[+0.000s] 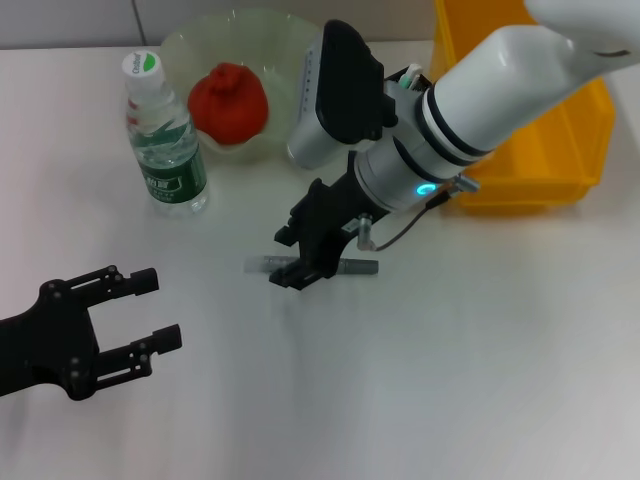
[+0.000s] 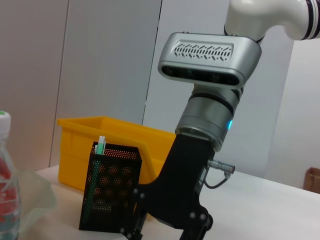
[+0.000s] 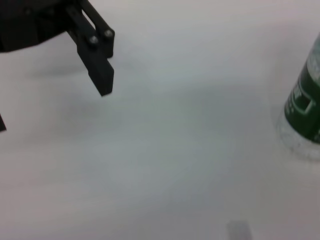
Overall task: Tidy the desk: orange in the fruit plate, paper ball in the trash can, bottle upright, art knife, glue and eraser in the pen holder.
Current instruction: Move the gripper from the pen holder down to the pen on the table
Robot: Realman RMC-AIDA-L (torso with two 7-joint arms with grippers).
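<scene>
My right gripper is low on the desk, right over a slim grey stick lying flat, which looks like the art knife. The left gripper hovers open and empty at the near left. The bottle stands upright at the back left. Beside it the orange rests in the fruit plate. The left wrist view shows the pen holder with a green-and-white tip poking out, perhaps the glue. Paper ball and eraser are out of view.
The yellow trash can stands at the back right, behind the right arm, and also shows as the trash can behind the pen holder. In the right wrist view the bottle base and a left gripper finger are visible.
</scene>
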